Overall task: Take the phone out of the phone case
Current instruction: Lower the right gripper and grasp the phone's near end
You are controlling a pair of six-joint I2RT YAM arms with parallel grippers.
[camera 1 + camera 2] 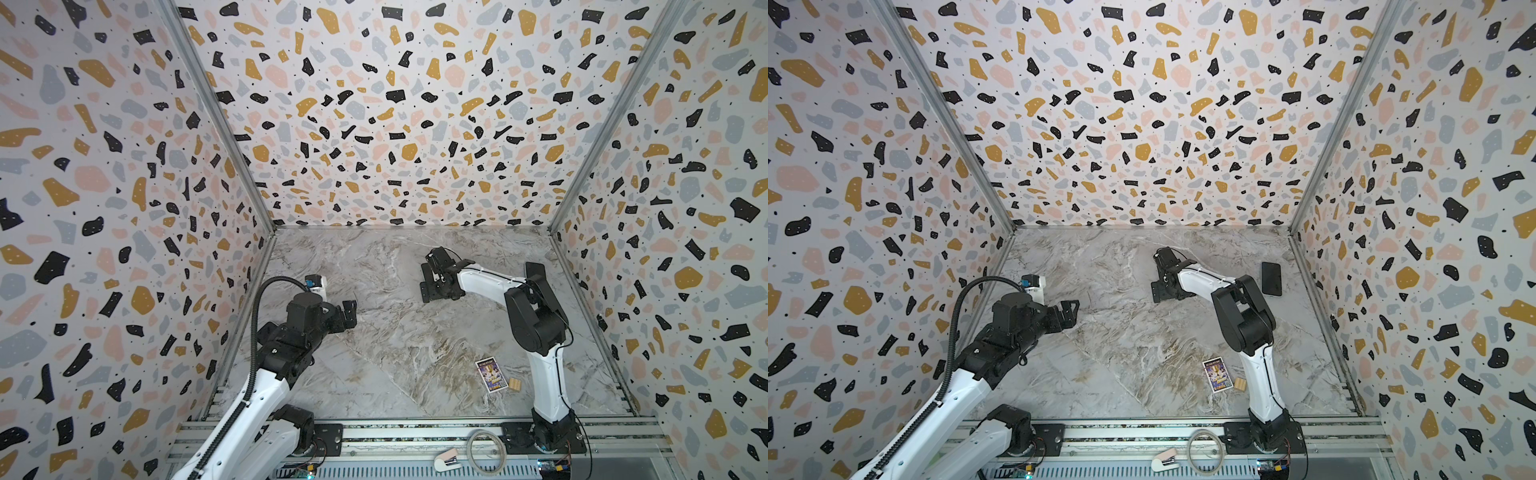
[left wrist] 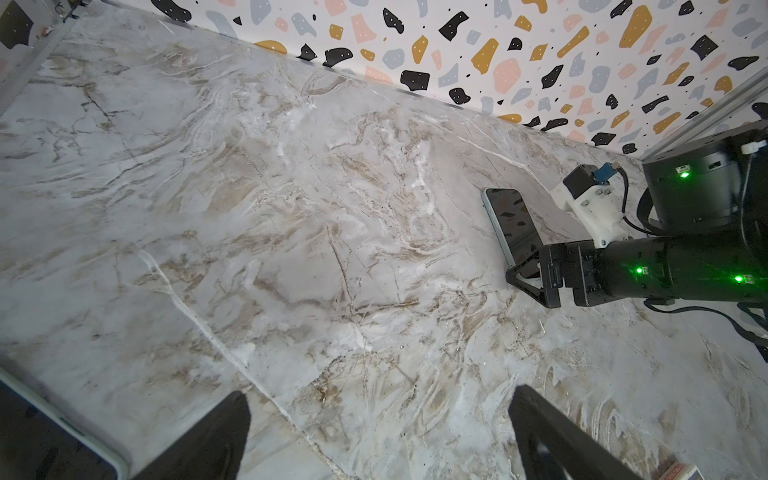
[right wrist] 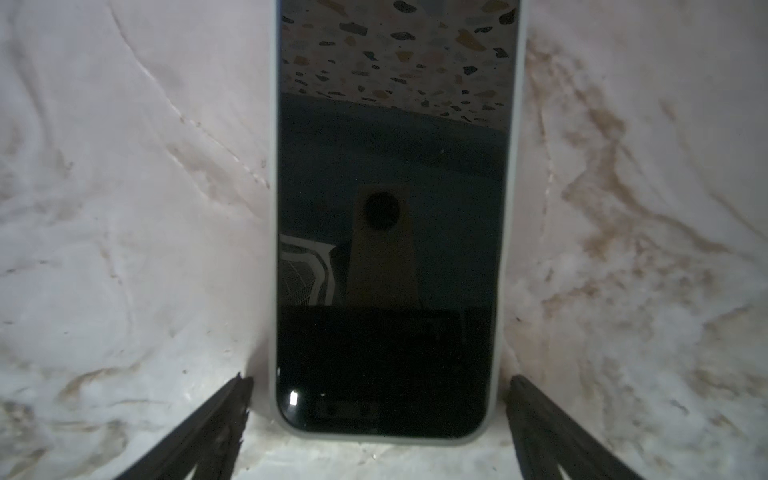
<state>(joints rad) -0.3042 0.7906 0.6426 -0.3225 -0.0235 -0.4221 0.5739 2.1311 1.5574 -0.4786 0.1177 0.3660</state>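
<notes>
Phone (image 3: 386,208) in its case (image 3: 273,208) lies on marble (image 3: 124,208) between the spread jaws of the right claw (image 3: 380,382); left claw (image 2: 380,395) likewise gapes.

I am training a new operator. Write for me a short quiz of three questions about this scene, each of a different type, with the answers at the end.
1. True or false: the right gripper is shut on the phone.
2. Which thing lies next to the colourful card on the table? A) a small wooden block B) a spoon C) a cup
3. Fill in: in the right wrist view the phone lies with its screen facing ____.
Key: 1. False: its fingers stand open on either side of the phone, apart from it. 2. A. 3. Up; the phone sits in its pale case.
</notes>
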